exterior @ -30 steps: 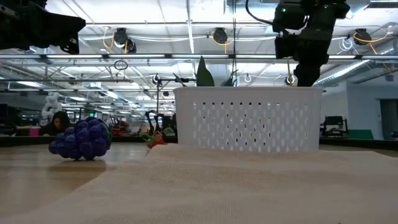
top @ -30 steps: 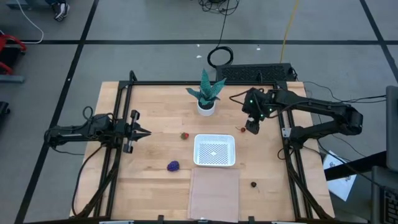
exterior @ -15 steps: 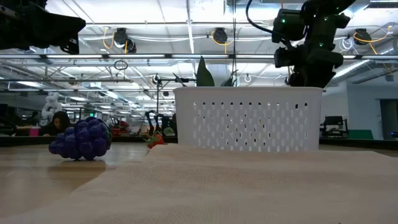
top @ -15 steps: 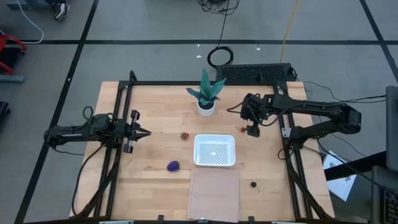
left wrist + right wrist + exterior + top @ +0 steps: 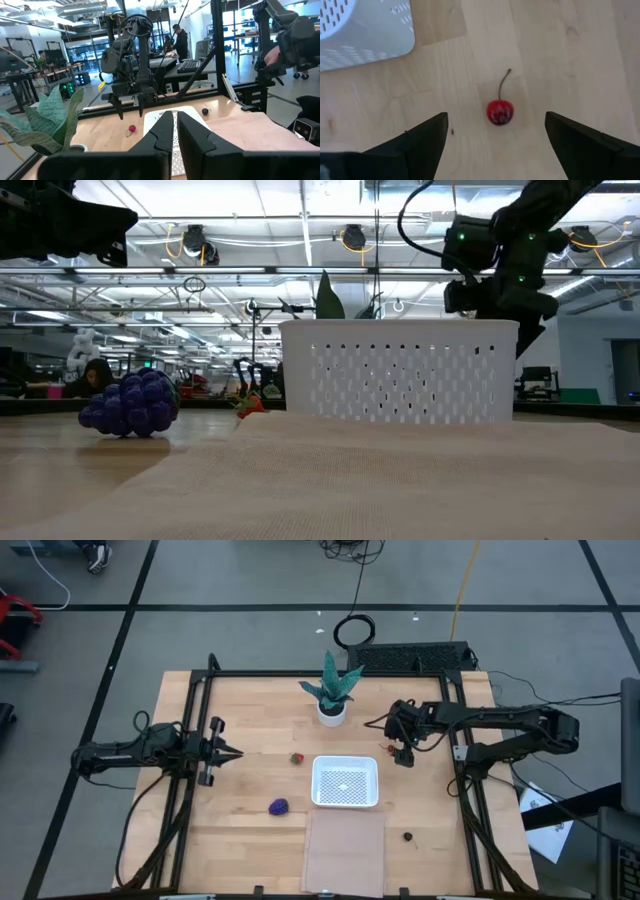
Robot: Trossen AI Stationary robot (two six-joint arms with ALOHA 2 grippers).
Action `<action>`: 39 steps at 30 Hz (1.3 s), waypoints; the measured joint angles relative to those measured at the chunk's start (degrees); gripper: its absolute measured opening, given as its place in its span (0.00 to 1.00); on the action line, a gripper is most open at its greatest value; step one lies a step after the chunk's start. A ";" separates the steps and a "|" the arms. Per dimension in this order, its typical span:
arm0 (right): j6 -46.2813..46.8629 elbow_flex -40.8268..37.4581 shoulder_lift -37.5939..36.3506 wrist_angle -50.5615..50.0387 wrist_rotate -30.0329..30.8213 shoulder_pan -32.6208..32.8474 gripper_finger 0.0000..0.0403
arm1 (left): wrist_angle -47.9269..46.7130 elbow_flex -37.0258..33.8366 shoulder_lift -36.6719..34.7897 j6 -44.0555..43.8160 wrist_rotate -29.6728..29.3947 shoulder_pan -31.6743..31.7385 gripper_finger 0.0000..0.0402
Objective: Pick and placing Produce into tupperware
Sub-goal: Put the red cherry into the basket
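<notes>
Red cherry (image 5: 499, 111) on wood | right gripper (image 5: 495, 137) spread, pointing down above it | left gripper (image 5: 175, 131) pressed together, level

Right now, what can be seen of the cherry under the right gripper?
The cherry is a small, glossy, round red fruit with a thin dark curved stem. It lies alone on the bare wooden table, just outside one rounded corner of the white container and apart from it. The right gripper hangs above it with fingers open on either side; nothing touches it.
</notes>
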 joint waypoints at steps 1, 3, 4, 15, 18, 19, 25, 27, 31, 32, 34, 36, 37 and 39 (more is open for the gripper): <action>0.29 -0.38 0.00 0.42 0.00 0.20 0.81 | 0.00 0.00 0.01 0.00 0.00 0.00 0.07; 0.88 -1.06 0.00 1.74 0.00 0.54 0.81 | 0.00 0.01 0.02 0.00 0.00 0.00 0.07; 0.99 -1.42 0.00 2.48 -0.02 0.70 0.81 | 0.00 0.00 0.02 0.00 0.00 0.00 0.07; 4.40 -4.77 0.00 8.00 0.11 1.05 0.81 | 0.00 0.00 0.00 0.02 0.00 0.00 0.07; 5.72 -4.77 0.00 8.97 0.14 1.07 0.81 | 0.00 0.01 0.01 0.02 0.00 0.00 0.07; 6.18 -4.77 0.06 9.13 0.15 1.07 0.81 | 0.00 0.02 0.02 0.02 0.00 0.00 0.07; 7.88 -4.77 1.89 9.10 1.66 1.09 0.81 | 0.00 0.00 0.01 0.02 0.00 0.01 0.07; 8.83 -4.77 3.06 9.13 3.22 1.09 0.81 | 0.00 0.00 0.01 0.02 0.00 0.00 0.07; 8.90 -4.77 4.40 9.12 3.34 1.09 0.81 | -0.02 0.00 0.02 0.00 0.00 0.01 0.07; 8.90 -4.77 4.69 9.17 3.34 1.09 0.81 | -0.04 0.01 0.02 0.00 0.00 0.00 0.07; 8.89 -4.77 5.08 9.26 3.34 1.09 0.81 | -0.04 0.01 0.02 0.02 0.00 0.00 0.07; 8.91 -4.77 5.60 9.53 3.36 1.09 0.81 | -0.02 0.00 0.02 0.00 0.00 0.00 0.07; 9.01 -4.77 5.85 9.50 3.40 1.09 0.81 | -0.06 0.00 0.01 0.01 0.00 0.01 0.07; 9.10 -4.77 6.48 9.70 3.52 1.09 0.81 | -0.05 0.00 0.00 0.00 0.00 0.00 0.07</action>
